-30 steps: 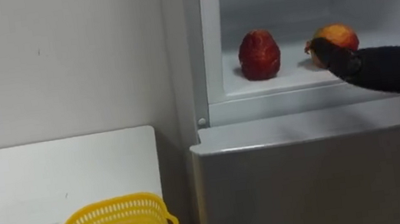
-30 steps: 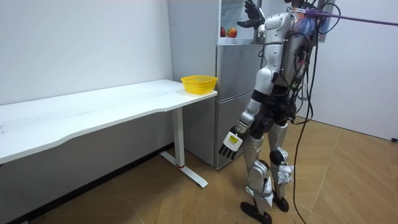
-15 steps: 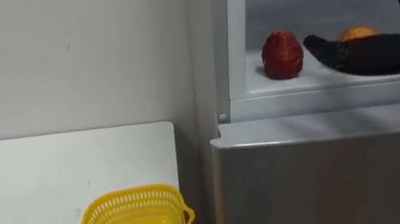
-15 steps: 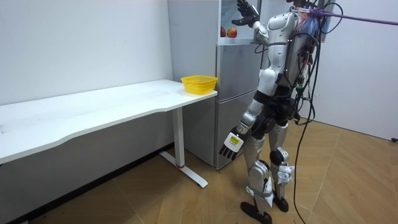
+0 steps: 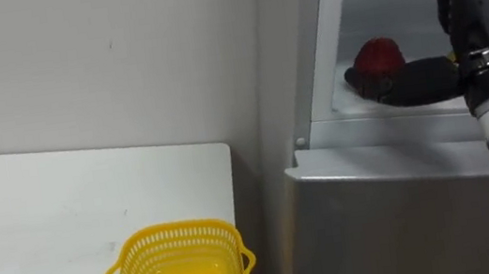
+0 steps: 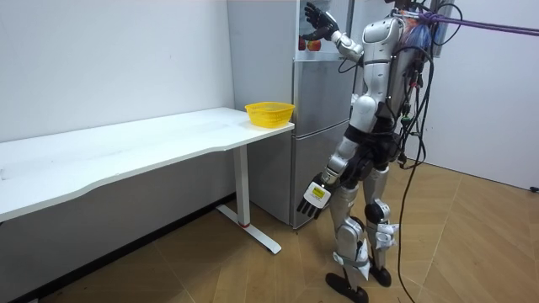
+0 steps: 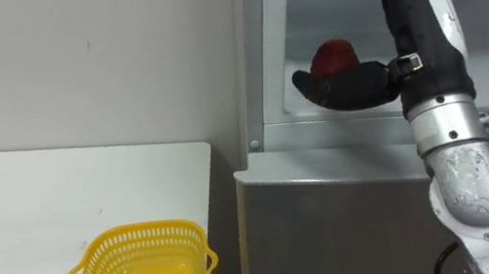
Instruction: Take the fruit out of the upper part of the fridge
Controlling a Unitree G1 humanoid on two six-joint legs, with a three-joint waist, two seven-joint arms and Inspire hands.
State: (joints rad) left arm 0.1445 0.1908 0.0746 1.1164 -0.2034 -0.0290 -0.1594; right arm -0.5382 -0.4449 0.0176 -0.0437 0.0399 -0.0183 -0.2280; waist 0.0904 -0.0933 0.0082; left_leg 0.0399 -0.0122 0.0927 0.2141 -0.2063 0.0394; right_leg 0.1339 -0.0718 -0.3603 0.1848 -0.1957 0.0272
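Red fruit (image 5: 379,55), lower half hidden behind right hand's (image 5: 417,84) outstretched dark fingers (image 5: 366,84)

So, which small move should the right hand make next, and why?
Probably close the right hand round the red fruit. That hand reaches into the upper fridge, spread open, low in front of the fruit, and it holds nothing yet. The left hand hangs open by the thigh.

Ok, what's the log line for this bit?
right hand: open, by red fruit in fridge | left hand: hanging low | yellow basket: on table
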